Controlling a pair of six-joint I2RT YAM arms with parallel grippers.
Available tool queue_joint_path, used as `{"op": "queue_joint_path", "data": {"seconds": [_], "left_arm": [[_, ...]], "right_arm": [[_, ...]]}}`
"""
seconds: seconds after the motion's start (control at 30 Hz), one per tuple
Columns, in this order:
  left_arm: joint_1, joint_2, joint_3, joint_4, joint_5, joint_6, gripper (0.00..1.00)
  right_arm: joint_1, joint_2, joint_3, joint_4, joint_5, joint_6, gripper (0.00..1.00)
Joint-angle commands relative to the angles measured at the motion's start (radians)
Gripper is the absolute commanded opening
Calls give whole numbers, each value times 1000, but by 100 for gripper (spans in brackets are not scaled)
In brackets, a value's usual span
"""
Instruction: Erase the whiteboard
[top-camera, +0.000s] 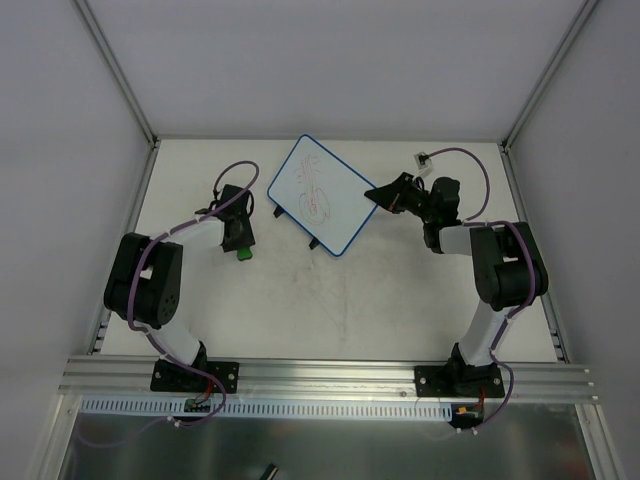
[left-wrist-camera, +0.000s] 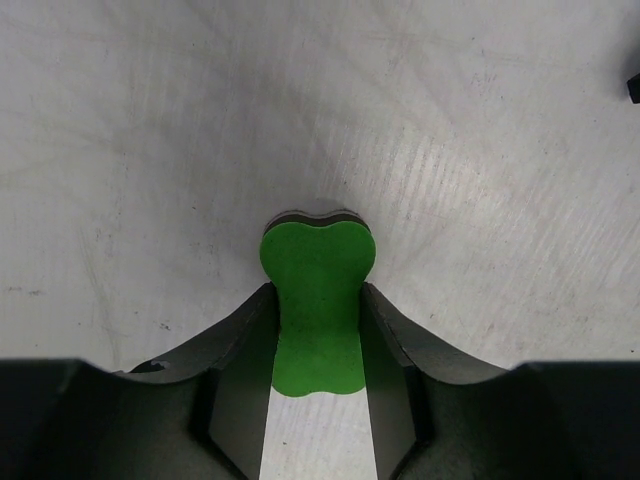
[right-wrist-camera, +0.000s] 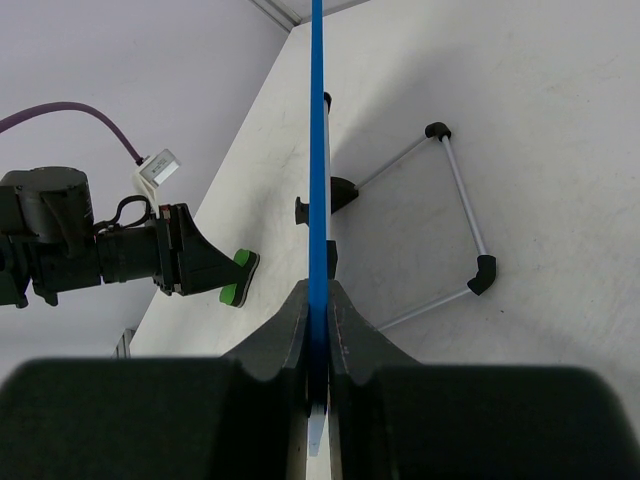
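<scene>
The whiteboard, white with a thin blue rim and reddish scribbles, stands tilted at the back middle of the table. My right gripper is shut on its right edge; in the right wrist view the blue rim runs edge-on between the fingers. My left gripper is shut on a small green eraser, held pointing down at the table just left of the board. The eraser also shows in the right wrist view, apart from the board.
The board's wire stand with black feet rests on the table behind it. Grey walls and metal posts enclose the table on three sides. An aluminium rail runs along the near edge.
</scene>
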Motion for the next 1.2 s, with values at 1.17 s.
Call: {"op": "queue_joint_path", "data": {"seconds": [1.17], "left_arm": [[-14,-52,367,74,199,-29,0]], "right_arm": [[2,-46,2,70,-7,-33,0]]}}
